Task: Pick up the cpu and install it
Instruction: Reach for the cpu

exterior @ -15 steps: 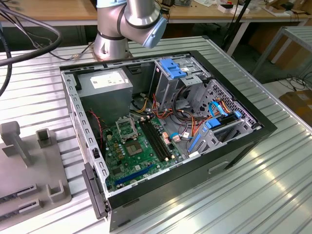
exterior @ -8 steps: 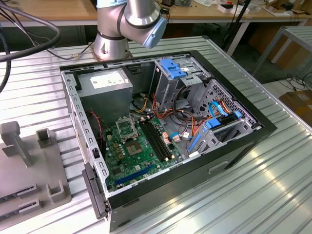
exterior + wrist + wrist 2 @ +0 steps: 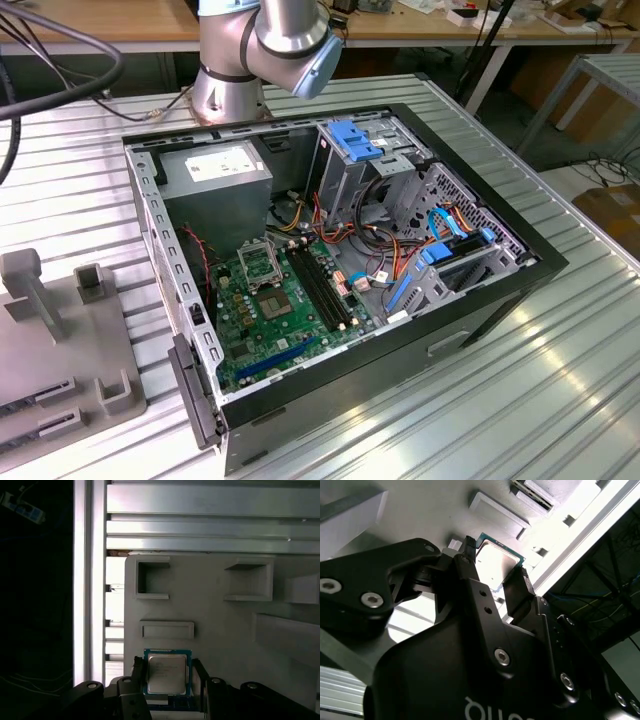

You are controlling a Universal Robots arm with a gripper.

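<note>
Hand (image 3: 168, 664) straddles the cpu (image 3: 167, 675); clenched on it. Light, stiff, fragile: best held by opposite edges.

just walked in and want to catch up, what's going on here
The robot's claw brackets the cpu, which is held above a grey holder tray. The cpu has not yet reached the green motherboard inside the open computer case.
</note>
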